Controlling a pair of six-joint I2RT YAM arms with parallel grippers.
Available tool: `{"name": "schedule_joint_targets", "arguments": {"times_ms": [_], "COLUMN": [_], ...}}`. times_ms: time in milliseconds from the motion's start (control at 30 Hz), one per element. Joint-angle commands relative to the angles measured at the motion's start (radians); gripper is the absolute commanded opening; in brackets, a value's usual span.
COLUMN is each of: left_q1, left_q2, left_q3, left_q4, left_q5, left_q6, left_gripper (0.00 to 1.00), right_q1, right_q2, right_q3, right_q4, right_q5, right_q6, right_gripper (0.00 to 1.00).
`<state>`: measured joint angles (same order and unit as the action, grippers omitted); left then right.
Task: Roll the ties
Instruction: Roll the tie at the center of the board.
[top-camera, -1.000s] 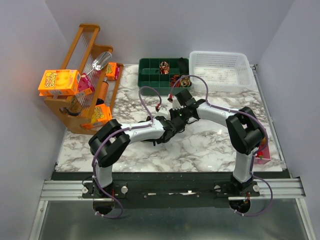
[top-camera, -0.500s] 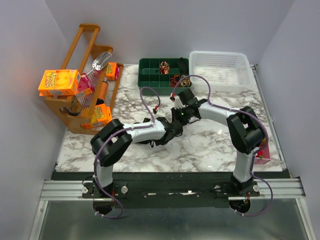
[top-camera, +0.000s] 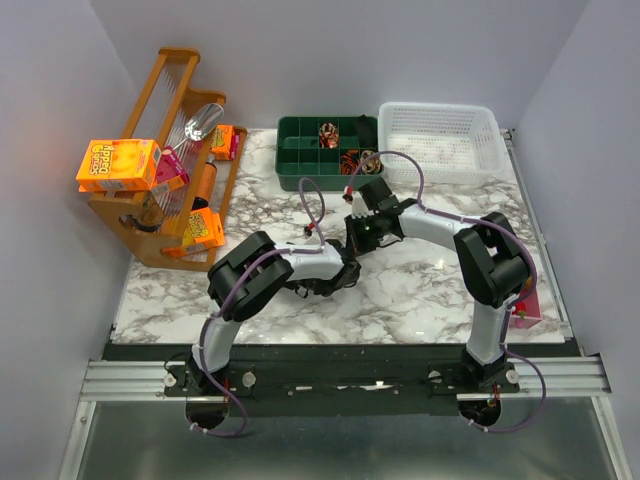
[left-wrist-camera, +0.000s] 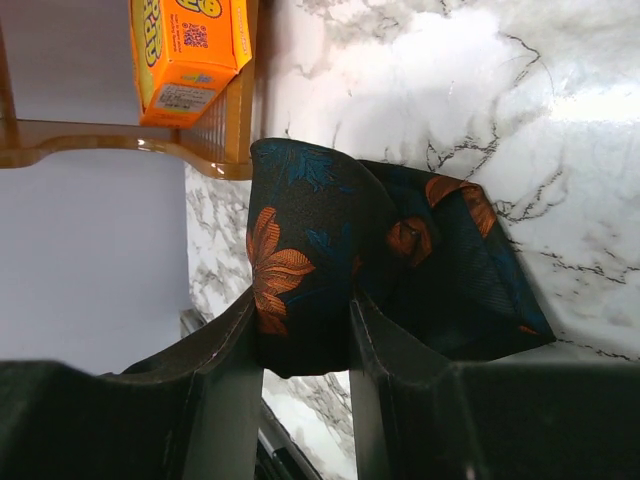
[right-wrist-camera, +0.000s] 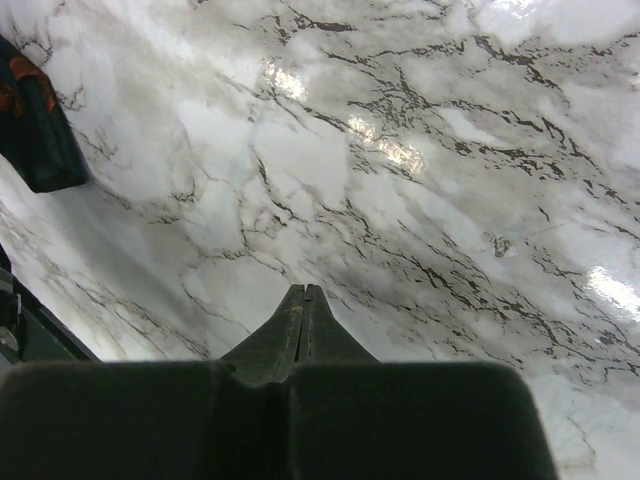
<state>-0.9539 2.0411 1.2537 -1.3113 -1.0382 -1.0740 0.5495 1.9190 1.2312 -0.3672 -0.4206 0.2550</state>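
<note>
A dark navy tie (left-wrist-camera: 330, 250) with orange flowers lies folded on the marble table (left-wrist-camera: 480, 90). My left gripper (left-wrist-camera: 303, 306) is shut on its folded end, one finger on each side of the fabric. In the top view my left gripper (top-camera: 337, 277) is low at the table's middle, and the tie is mostly hidden under it. My right gripper (right-wrist-camera: 303, 291) is shut and empty above bare marble; a corner of the tie (right-wrist-camera: 35, 130) shows at the far left. From above, my right gripper (top-camera: 358, 232) is just behind the left one. Rolled ties (top-camera: 328, 133) sit in a green organizer (top-camera: 300, 150).
A white basket (top-camera: 440, 140) stands at the back right, beside the green organizer. A wooden rack (top-camera: 160, 200) with orange boxes (top-camera: 118, 163) stands at the left. A small pink item (top-camera: 524, 310) lies at the table's right edge.
My left arm has folded, its elbow swinging right and its gripper drawing nearer with the tie. My right gripper has stayed where it was.
</note>
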Motion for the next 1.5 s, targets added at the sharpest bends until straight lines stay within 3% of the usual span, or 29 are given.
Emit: {"name": "schedule_joint_targets", "arguments": {"times_ms": [0,133,333,567,800,1133,1300,1367,1433,1467], "left_q1": [-0.017,-0.031,-0.045,-0.045,0.0,0.092,0.268,0.326,0.408,0.437], "left_q2": [0.013,-0.039,-0.093,-0.136,-0.193,-0.422,-0.568,-0.642,-0.7,-0.719], "left_q3": [0.036,0.016,-0.016,-0.031,-0.008,-0.039,-0.147,-0.223,-0.293,-0.318], "left_q4": [0.021,0.119,0.296,0.385,0.431,0.535,0.653,0.71,0.739,0.768], "left_q5": [-0.039,0.004,0.147,0.213,0.26,0.458,0.664,0.768,0.854,0.888], "left_q6": [-0.032,0.08,0.226,0.266,0.312,0.416,0.442,0.451,0.456,0.46], "left_gripper": [0.39,0.59,0.69,0.7,0.8,0.88,0.9,0.94,0.99,0.99], "right_q1": [-0.01,-0.01,-0.01,-0.01,-0.01,0.055,0.105,0.119,0.132,0.148], "right_q2": [-0.008,-0.008,-0.002,-0.003,-0.02,-0.02,0.014,0.032,0.043,0.049], "right_q3": [-0.018,-0.021,-0.018,-0.016,0.004,0.091,0.181,0.2,0.221,0.228], "right_q4": [0.011,0.013,0.014,0.011,0.011,-0.016,-0.016,0.006,0.022,0.043], "right_q5": [-0.023,-0.023,-0.029,-0.037,-0.072,-0.104,-0.159,-0.204,-0.24,-0.25], "right_q6": [0.006,0.004,0.004,-0.006,-0.007,-0.017,0.0,0.024,0.038,0.046], "right_gripper": [0.01,0.01,0.01,0.01,0.01,0.04,0.15,0.34,0.47,0.6]}}
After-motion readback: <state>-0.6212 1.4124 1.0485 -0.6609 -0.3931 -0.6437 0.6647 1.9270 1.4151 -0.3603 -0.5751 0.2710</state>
